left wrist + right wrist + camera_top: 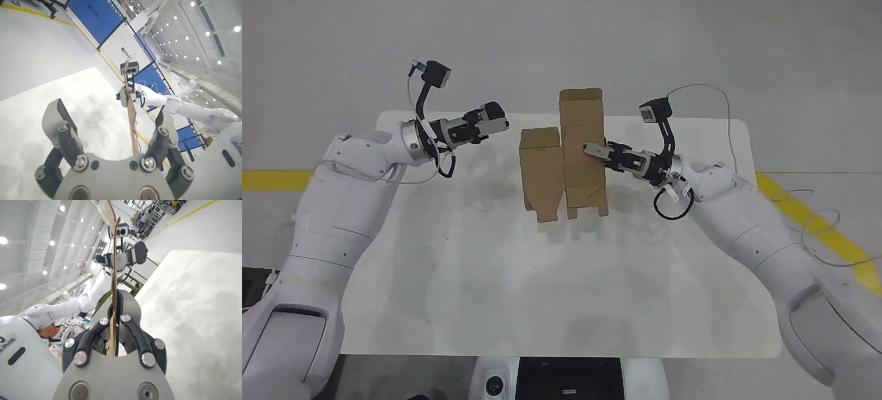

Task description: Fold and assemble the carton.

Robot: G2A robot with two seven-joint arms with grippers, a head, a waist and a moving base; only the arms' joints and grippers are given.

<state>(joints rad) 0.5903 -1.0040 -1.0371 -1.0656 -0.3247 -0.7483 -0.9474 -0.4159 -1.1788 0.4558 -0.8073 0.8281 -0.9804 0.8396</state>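
pinching the flattened carton (542, 170) above the table (492, 290) in right gripper (114, 306); holding left gripper (504, 119) spread wide nearby.

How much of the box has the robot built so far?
Done: the right gripper is shut on the carton, holding it above the table. In hand: the carton looks flat, seen edge-on, and the left gripper is open, apart from it. Left: opening it up, folding its flaps and closing it.
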